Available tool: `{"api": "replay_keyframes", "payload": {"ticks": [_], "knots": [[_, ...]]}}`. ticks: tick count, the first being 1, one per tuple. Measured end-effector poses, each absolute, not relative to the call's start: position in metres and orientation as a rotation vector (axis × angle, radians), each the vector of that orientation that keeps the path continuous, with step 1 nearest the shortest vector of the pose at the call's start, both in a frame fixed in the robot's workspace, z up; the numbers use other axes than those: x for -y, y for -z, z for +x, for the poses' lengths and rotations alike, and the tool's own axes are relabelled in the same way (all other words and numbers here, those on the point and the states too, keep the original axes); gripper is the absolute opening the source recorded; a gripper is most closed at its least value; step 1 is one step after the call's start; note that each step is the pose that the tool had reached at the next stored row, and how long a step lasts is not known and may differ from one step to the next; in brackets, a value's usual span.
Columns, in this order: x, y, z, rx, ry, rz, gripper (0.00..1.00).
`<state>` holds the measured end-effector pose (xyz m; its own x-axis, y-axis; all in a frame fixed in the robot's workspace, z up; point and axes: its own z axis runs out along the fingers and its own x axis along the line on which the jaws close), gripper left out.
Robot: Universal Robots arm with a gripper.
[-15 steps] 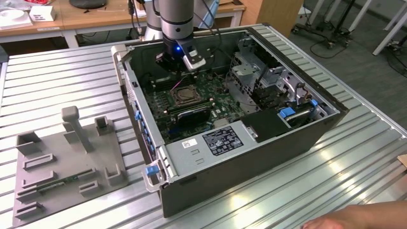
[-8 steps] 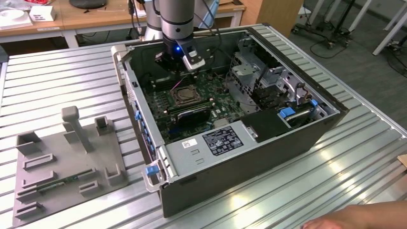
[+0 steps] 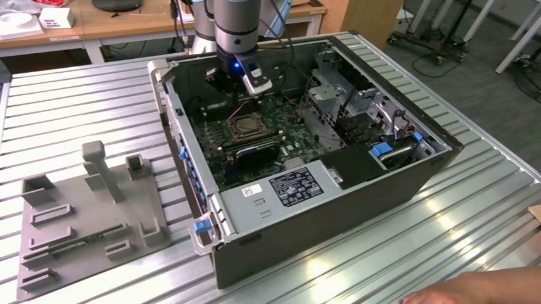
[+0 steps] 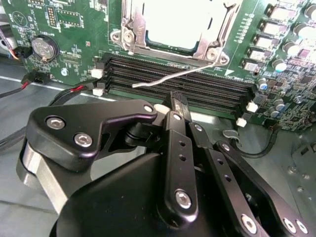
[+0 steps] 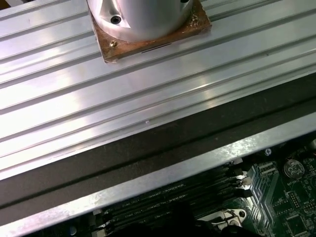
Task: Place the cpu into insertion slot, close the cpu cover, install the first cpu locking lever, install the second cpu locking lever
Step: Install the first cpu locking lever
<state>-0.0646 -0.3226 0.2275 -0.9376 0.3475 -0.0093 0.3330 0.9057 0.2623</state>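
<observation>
Second wrist view: gripper (image 4: 177, 104) pinched closed, empty, tip just beside locking lever (image 4: 173, 76). Lever apparently unlatched, long axis across memory slots (image 4: 207, 91), lying between gripper and insertion slot (image 4: 213, 53). Beyond lever, cpu (image 4: 168, 22) seated there, framed by cpu cover (image 4: 133, 22).

A locking lever (image 4: 182, 75) juts across the memory slots (image 4: 197, 91), apparently raised above them.

A ribbed metal tabletop (image 3: 85, 107) catches pale glare from overhead light. Behind it stand wooden desks (image 3: 127, 28) carrying white boxes (image 3: 55, 16). At the exterior view's right, grey floor (image 3: 482, 69) holds wheeled stands (image 3: 422, 38) and a looping black cable (image 3: 439, 63).
</observation>
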Motion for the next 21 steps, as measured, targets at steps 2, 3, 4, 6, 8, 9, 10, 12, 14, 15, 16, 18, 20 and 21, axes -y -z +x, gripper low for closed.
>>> {"api": "replay_keyframes", "payload": {"ticks": [2, 3, 4, 6, 8, 9, 10, 12, 14, 15, 16, 18, 20, 21], "knots": [[0.3229, -0.2275, -0.0642, -3.011, -0.403, 0.543, 0.1], [0.3231, -0.2275, -0.0639, -3.01, -0.404, 0.547, 0.1], [0.3234, -0.2275, -0.0636, -3.009, -0.404, 0.551, 0.1], [0.3241, -0.2275, -0.0629, -3.007, -0.404, 0.559, 0.1], [0.3252, -0.2274, -0.0623, -3.005, -0.404, 0.564, 0.1], [0.3261, -0.2272, -0.0622, -3.005, -0.404, 0.567, 0.1], [0.3268, -0.2268, -0.0622, -3.004, -0.404, 0.57, 0.1], [0.3279, -0.2262, -0.0621, -3.002, -0.404, 0.576, 0.1], [0.3281, -0.2259, -0.0622, -3.001, -0.404, 0.579, 0.1], [0.3281, -0.2259, -0.0621, -3.001, -0.404, 0.579, 0.1], [0.3282, -0.226, -0.062, -3.001, -0.404, 0.579, 0.1], [0.3282, -0.226, -0.0606, -3.001, -0.403, 0.58, 0.1], [0.3282, -0.226, -0.0589, -3.0, -0.404, 0.582, 0.1], [0.3282, -0.2259, -0.0585, -3.0, -0.404, 0.583, 0.1]]}}
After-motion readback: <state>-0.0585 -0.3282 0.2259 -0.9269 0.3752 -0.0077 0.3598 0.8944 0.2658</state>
